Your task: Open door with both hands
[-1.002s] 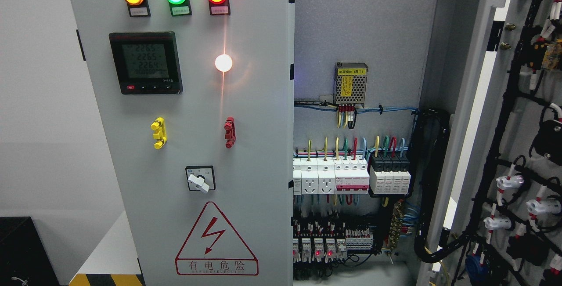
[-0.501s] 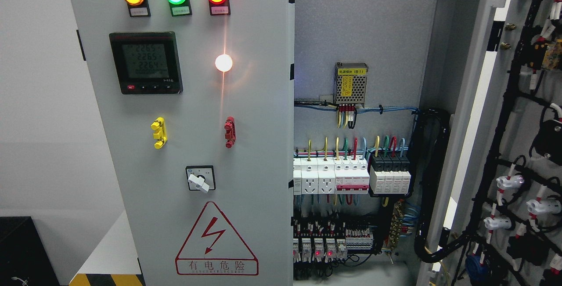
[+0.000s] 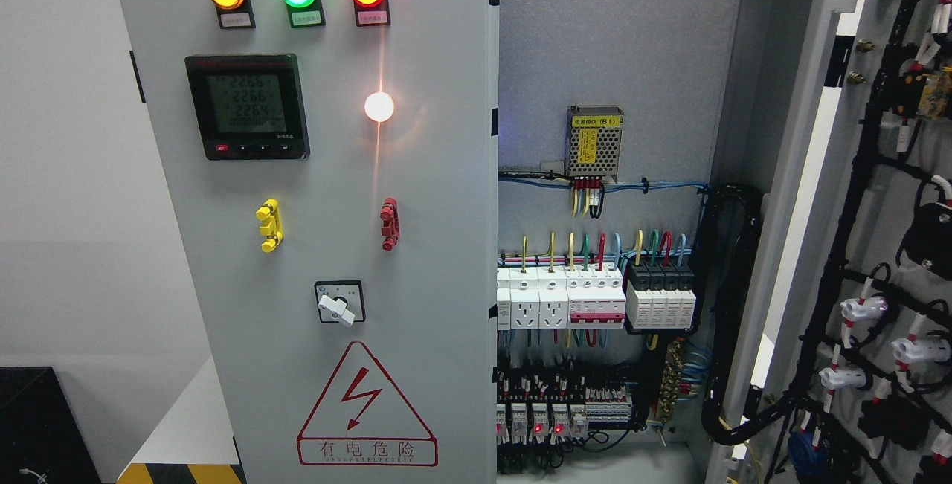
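Two doors stand before the camera, the left door [image 3: 335,246] shut at frame centre-left and the right door [image 3: 855,246] swung wide at the right edge, with neither hand in view, so which is nearer cannot be told.

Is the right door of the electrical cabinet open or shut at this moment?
Open. The right door is swung wide, showing wiring on its inner face, and the cabinet's breakers are exposed. The left door is shut.
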Controlling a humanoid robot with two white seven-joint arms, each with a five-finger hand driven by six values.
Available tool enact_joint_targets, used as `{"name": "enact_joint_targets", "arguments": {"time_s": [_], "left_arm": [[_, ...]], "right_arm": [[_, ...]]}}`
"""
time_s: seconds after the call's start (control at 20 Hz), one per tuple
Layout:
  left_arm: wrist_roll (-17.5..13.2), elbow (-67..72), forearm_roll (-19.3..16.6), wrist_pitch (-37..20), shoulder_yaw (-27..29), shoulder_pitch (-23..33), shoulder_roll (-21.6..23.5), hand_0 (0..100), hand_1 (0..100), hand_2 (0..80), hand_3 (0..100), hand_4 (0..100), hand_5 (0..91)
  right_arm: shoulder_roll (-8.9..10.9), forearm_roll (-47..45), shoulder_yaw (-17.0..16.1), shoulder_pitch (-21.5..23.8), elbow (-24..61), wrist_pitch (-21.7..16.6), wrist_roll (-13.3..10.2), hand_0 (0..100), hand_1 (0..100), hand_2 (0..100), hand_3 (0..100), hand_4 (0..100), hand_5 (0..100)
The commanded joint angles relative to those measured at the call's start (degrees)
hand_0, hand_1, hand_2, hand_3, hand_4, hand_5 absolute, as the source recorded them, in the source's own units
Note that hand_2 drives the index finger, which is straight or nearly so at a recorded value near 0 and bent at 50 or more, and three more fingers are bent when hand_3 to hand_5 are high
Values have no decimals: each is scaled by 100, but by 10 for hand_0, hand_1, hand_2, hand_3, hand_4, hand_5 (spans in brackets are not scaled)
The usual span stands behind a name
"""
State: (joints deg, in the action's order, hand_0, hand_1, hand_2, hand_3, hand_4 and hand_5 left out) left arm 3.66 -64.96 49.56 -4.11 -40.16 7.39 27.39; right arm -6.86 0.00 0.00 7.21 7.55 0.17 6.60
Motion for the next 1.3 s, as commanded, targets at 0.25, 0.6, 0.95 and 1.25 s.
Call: {"name": "enact_joint_targets", "arguments": {"time_s": [0.25,0.6,0.95,1.25], "left_arm": [[3,4735,-1694,-2,1553,149,-1850,0,0,0,0,0,0],[21,5933,-2801,-2,2396,-18,-2334,0,0,0,0,0,0],[47,6250,-4332,42,3831,-97,-2484,0,0,0,0,0,0],[56,6645,-4367,68,4156,-282,-2510,0,0,0,0,0,0]], "right_arm": [[0,-141,18,0,1,1,-1,190,0,0,0,0,0],[0,-141,18,0,1,1,-1,190,0,0,0,0,0],[0,-141,18,0,1,1,-1,190,0,0,0,0,0],[0,-141,18,0,1,1,-1,190,0,0,0,0,0]]}}
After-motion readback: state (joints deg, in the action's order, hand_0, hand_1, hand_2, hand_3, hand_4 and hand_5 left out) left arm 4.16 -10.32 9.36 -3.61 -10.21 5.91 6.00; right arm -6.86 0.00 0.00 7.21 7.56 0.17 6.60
